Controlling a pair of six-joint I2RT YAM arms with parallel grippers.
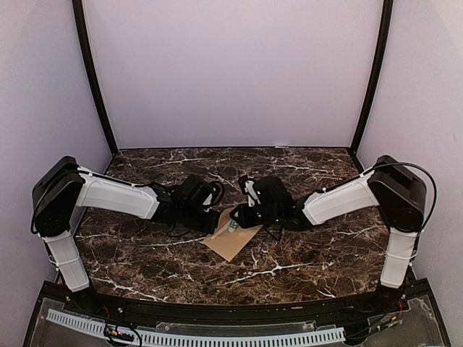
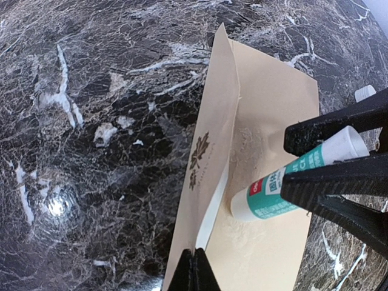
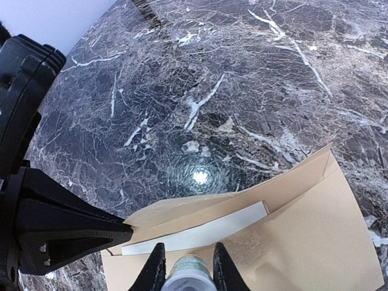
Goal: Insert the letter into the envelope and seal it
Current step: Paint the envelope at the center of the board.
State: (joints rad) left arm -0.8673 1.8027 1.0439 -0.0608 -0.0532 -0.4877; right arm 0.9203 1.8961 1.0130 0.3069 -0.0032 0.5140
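The tan envelope (image 1: 230, 238) lies flat at the table's middle, its flap (image 2: 212, 139) lifted up on edge. A white strip of the letter (image 3: 200, 235) shows in the envelope's mouth under the flap. My left gripper (image 2: 194, 254) is shut on the flap's near edge, holding it up. My right gripper (image 3: 188, 247) is shut on a white and teal glue stick (image 2: 284, 193). The stick's tip rests on the envelope's body (image 2: 273, 109) just beside the flap fold. A shiny, patchy smear shows on the paper around the tip.
The dark marble table (image 1: 145, 253) surrounds the envelope on all sides. Both arms meet over the middle, the left gripper (image 1: 215, 223) and the right gripper (image 1: 239, 218) only a few centimetres apart. Lilac walls close in the back and sides.
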